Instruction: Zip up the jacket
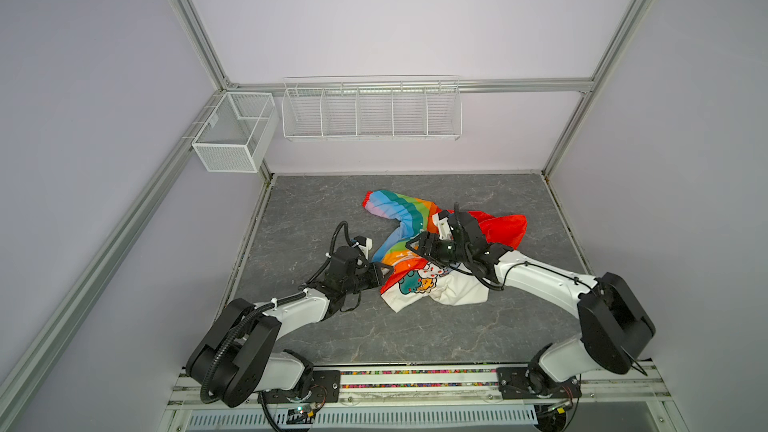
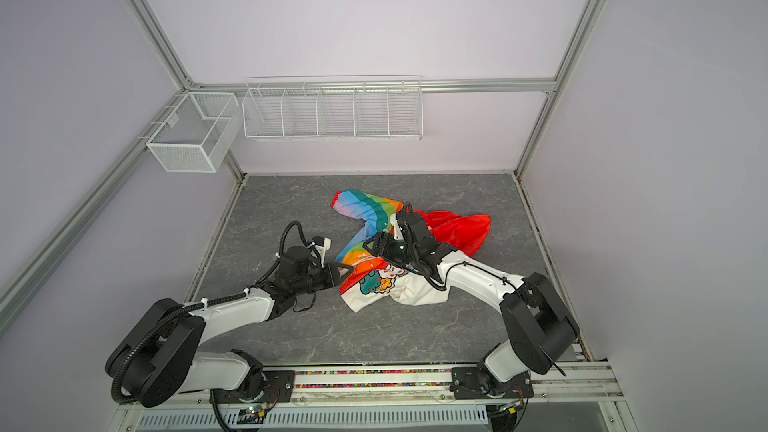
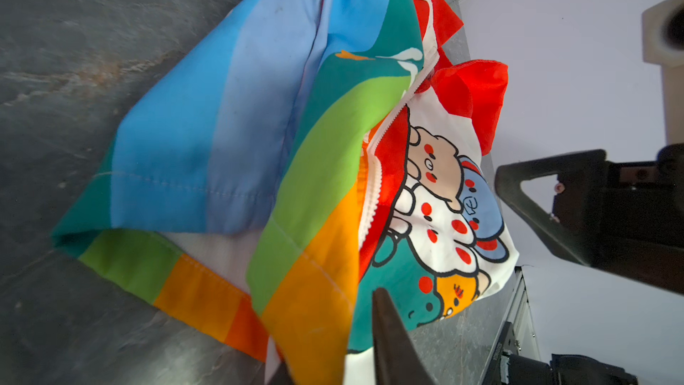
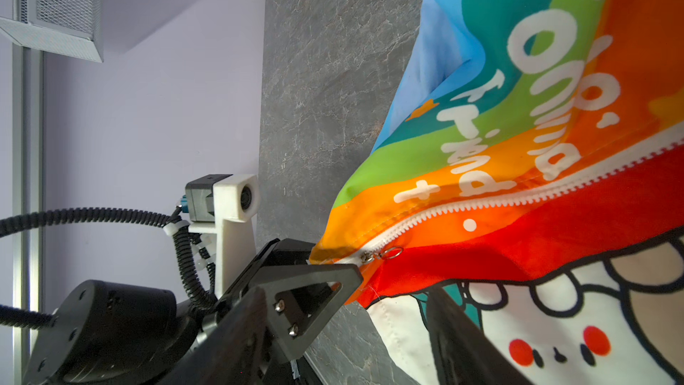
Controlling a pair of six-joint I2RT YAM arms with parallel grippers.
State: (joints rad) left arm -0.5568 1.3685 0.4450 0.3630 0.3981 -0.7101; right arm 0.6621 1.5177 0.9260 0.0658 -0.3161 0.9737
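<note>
Two hands: left hand pinches the jacket edge, tips half hidden by cloth; right hand gapes apart.

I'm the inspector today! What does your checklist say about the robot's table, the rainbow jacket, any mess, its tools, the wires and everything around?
Surface: grey marbled table, holding only the jacket.
Job's things: jacket lies crumpled; zipper slider sits by the bottom hem, not zipped up yet.
Clutter: nothing seen.
Tools: left tool at the hem corner, grip unclear; right tool open above the jacket.
Cables: black hose loops over the left wrist, off the fabric.
Surroundings: wire rack and mesh basket on the walls, nothing seen inside.
</note>
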